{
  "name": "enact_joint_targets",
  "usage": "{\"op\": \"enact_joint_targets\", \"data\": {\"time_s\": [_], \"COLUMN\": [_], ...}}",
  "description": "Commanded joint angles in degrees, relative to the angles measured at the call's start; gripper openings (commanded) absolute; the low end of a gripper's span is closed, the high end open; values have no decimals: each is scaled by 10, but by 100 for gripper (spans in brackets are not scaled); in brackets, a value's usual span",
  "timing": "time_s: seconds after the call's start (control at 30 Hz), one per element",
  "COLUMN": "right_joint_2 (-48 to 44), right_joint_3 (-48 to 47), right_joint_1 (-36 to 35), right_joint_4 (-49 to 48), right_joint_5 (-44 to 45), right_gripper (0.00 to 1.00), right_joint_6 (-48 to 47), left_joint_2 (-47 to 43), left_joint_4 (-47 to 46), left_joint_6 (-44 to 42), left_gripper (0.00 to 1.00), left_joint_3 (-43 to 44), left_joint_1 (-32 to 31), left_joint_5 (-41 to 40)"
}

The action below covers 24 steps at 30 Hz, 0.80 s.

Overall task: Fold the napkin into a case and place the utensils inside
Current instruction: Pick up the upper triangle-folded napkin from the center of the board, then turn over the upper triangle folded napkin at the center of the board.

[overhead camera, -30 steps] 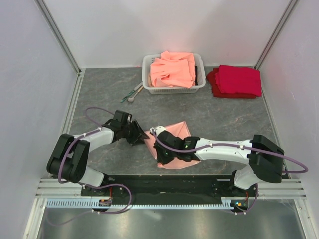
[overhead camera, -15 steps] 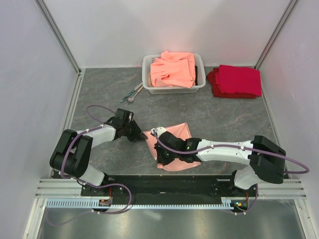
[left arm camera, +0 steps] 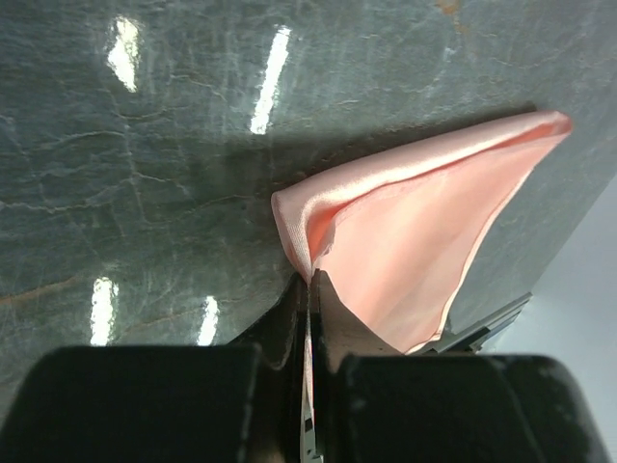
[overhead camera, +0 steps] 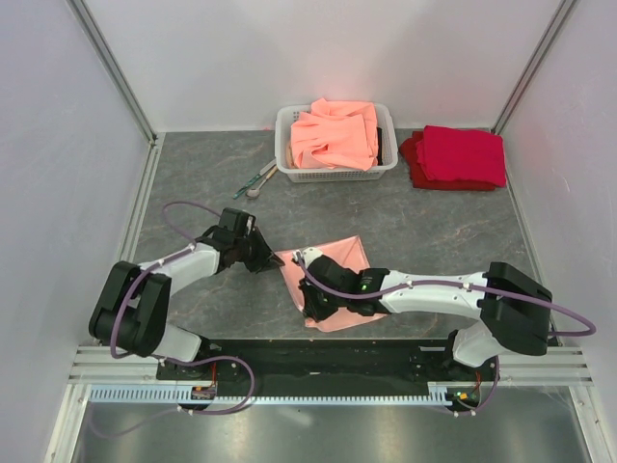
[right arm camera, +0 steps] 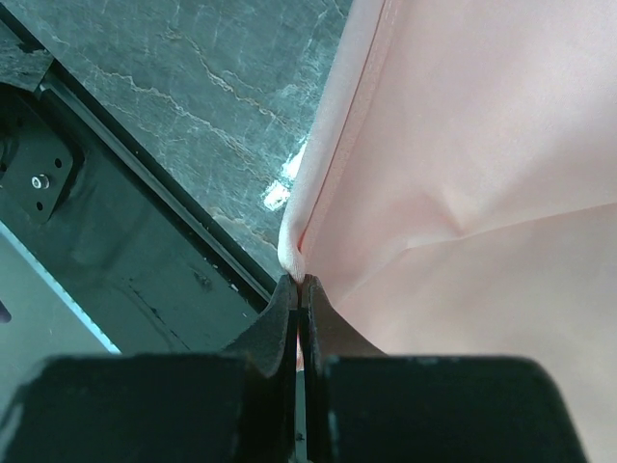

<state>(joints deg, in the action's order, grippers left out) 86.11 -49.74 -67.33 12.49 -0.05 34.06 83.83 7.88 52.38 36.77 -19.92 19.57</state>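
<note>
The pale-pink napkin [overhead camera: 337, 258] lies folded on the grey table near the arms' bases. My left gripper [overhead camera: 275, 258] is shut on the napkin's left corner [left arm camera: 310, 253], which rises off the table. My right gripper [overhead camera: 308, 311] is shut on the napkin's near corner [right arm camera: 301, 258], close to the black base rail. The wrist views show cloth pinched between both pairs of jaws. The utensils [overhead camera: 258, 179], a silvery spoon and thin teal-handled pieces, lie on the table left of the basket, far from both grippers.
A white basket [overhead camera: 336, 170] heaped with orange-salmon cloths stands at the back. Deep red folded cloths [overhead camera: 458, 157] lie to its right. White walls close in the table on three sides. The black base rail [overhead camera: 328, 352] runs along the near edge.
My left gripper has shut on the napkin's left corner after standing open beside it. The right gripper has stayed shut on the near corner and shifted slightly.
</note>
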Motion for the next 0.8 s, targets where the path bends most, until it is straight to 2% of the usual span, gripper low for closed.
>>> {"op": "enact_joint_targets", "data": {"time_s": [0.0,0.13,0.23,0.37,0.47,0.53,0.63,0.7,0.77], "right_joint_2": [13,45,86,170,223,241,261,253,242], "right_joint_3": [-28,-83,-146,-296,-389,-418,-440,-405,-335], "right_joint_1": [-6,-21,-31,-56,-71,-74,-75,-72,-60], "right_joint_4": [-5,4,3,-5,-35,-86,-163,-213,-299], "right_joint_5": [-20,-28,-48,-91,-148,-176,-228,-245,-253], "right_gripper": [0,0,0,0,0,0,0,0,0], "right_joint_6": [-10,-17,-15,-11,12,35,78,105,129], "left_joint_2": [-53,-97,-140,-186,-212,-208,-206,-193,-170], "left_joint_4": [24,75,135,219,277,325,319,308,290], "left_joint_6": [-25,-41,-64,-99,-132,-152,-149,-148,-149], "left_gripper": [2,2,2,2,2,2,2,2,2], "left_joint_3": [31,61,99,169,244,316,370,391,395], "left_joint_1": [20,80,158,286,340,343,342,341,306], "left_joint_5": [-16,8,18,32,31,1,-1,15,8]}}
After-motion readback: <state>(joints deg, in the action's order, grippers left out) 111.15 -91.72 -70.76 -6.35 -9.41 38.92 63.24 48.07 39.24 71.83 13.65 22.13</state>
